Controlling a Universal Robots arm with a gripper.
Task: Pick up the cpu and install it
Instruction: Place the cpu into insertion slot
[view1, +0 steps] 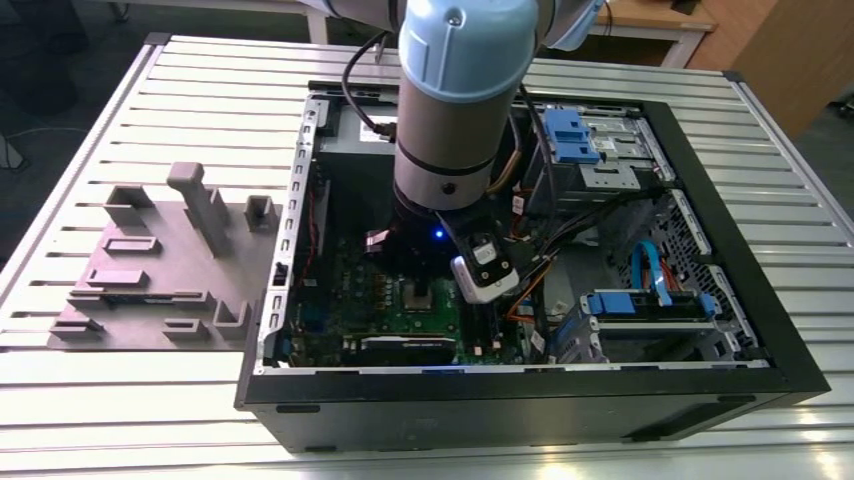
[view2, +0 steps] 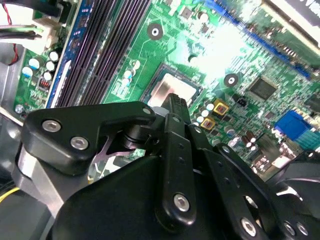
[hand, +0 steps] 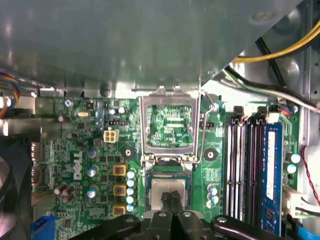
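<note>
Just over the socketed cpu (hand: 159, 189), closed tool (hand: 172, 198); white lettering (hand: 78, 166) on motherboard (hand: 95, 205).

Probably a robotics lab or workshop: a slatted metal table (view1: 200, 90) spans the exterior view, carrying an open PC case (view1: 534, 405) at centre and a grey jig (view1: 160, 270) at the frame's left, under a robot arm (view1: 454, 120).
</note>
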